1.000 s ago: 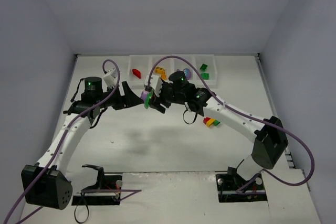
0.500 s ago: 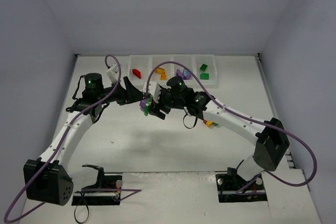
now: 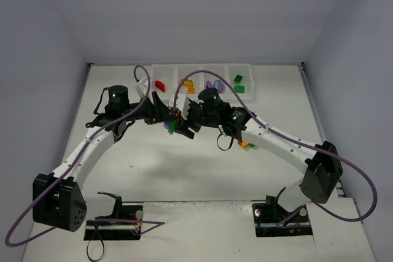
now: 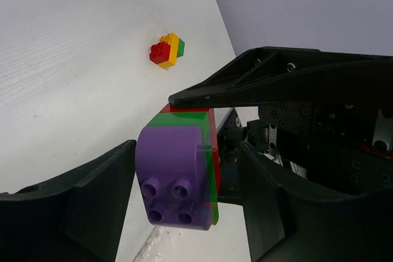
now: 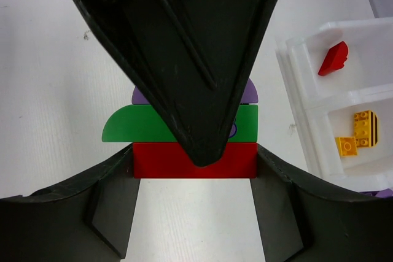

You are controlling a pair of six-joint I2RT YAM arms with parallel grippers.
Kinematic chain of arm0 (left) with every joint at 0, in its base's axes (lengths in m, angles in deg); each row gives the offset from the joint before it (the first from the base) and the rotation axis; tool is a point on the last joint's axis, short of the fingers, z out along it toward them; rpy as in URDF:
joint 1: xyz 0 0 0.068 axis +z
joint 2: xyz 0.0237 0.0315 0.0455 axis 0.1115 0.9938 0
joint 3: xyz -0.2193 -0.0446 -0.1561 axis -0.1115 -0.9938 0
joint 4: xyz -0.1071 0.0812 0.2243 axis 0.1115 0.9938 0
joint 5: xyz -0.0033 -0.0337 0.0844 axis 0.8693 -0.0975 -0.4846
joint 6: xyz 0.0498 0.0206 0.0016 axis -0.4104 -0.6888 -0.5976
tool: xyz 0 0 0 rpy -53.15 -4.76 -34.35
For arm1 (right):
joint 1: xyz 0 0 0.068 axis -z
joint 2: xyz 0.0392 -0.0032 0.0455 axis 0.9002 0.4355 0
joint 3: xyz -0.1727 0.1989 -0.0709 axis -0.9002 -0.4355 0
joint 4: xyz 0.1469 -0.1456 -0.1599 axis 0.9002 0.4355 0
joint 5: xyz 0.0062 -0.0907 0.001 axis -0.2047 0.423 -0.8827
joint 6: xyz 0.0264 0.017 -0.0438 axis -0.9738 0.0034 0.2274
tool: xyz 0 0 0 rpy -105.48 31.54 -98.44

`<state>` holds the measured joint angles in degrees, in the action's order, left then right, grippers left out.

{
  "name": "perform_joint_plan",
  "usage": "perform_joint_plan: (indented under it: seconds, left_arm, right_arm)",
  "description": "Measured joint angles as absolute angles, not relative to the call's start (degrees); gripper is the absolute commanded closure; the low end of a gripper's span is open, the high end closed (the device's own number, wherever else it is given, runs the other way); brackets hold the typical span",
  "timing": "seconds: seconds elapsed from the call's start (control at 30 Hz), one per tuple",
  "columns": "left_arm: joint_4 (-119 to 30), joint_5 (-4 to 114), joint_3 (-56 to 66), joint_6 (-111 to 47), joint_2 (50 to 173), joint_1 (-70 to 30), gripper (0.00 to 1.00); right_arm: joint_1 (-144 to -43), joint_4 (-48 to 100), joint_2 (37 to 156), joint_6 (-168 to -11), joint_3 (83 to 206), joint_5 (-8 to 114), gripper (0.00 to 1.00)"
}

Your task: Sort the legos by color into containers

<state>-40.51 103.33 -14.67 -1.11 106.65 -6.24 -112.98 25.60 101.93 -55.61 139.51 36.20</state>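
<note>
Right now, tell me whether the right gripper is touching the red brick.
Touching. The right wrist view shows the red brick between the fingers of the right gripper, each end flush against a finger, no gap.

Robotics lab cell, plain grey walls (image 3: 184, 10), white table (image 3: 184, 170), cabled arms (image 3: 92, 146)

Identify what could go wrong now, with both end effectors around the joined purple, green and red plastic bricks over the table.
1. The left end effector brackets the purple rounded plastic brick with a gap showing on one side; closing off-centre could slip.
2. The right end effector clamps only the red rectangular plastic brick, so the green rounded plastic brick between may go either way or drop onto the white table.
</note>
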Motion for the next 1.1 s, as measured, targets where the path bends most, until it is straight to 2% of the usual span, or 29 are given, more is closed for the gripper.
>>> perform_joint_plan:
  seconds: [0.13, 0.17, 0.2, 0.27, 0.3, 0.43, 0.6, 0.67, 0.77, 0.93, 1.1]
  left_arm:
    - [-40.6, 103.9, -14.7, -0.8, 107.6, -7.3, 0.49]
    - [-40.6, 103.9, -14.7, -0.7, 107.8, -7.4, 0.54]
    - [-40.6, 103.9, -14.7, -0.6, 107.9, -7.4, 0.54]
    - [-40.6, 103.6, -14.7, -0.8, 107.9, -7.4, 0.71]
    - [-40.6, 104.0, -14.7, -0.3, 107.9, -7.4, 0.82]
    - [-41.0, 104.2, -14.7, 1.1, 107.9, -7.4, 1.00]
    - [-41.1, 104.5, -14.7, 1.1, 108.2, -7.4, 1.00]
    - [-41.1, 105.0, -14.7, 1.1, 108.6, -7.4, 1.00]
    - [-40.9, 105.7, -14.7, 1.0, 109.0, -7.3, 1.00]
    - [-40.4, 107.8, -14.5, 0.5, 109.0, -6.4, 1.00]
    - [-40.0, 108.7, -14.3, -0.2, 109.0, -2.8, 1.00]
  right_arm:
    - [-113.0, 25.6, 101.9, -55.6, 139.5, 36.2, 0.87]
    - [-113.0, 25.6, 101.9, -55.6, 139.5, 36.2, 0.87]
    - [-113.0, 25.6, 101.9, -55.6, 139.5, 36.2, 0.87]
    - [-113.0, 25.6, 101.8, -55.6, 139.5, 36.2, 0.87]
    - [-113.0, 25.6, 101.7, -55.5, 139.5, 36.3, 0.87]
    - [-113.0, 25.9, 101.4, -55.1, 139.4, 37.0, 0.87]
    - [-113.0, 24.4, 100.6, -55.0, 137.7, 37.7, 0.91]
    - [-113.0, 23.5, 99.9, -54.9, 136.3, 37.9, 0.97]
    - [-113.0, 21.4, 98.8, -55.0, 134.0, 38.1, 1.00]
    - [-112.4, 19.4, 96.5, -55.1, 130.7, 37.7, 1.00]
    - [-106.2, 22.1, 94.7, -55.5, 127.1, 40.3, 1.00]
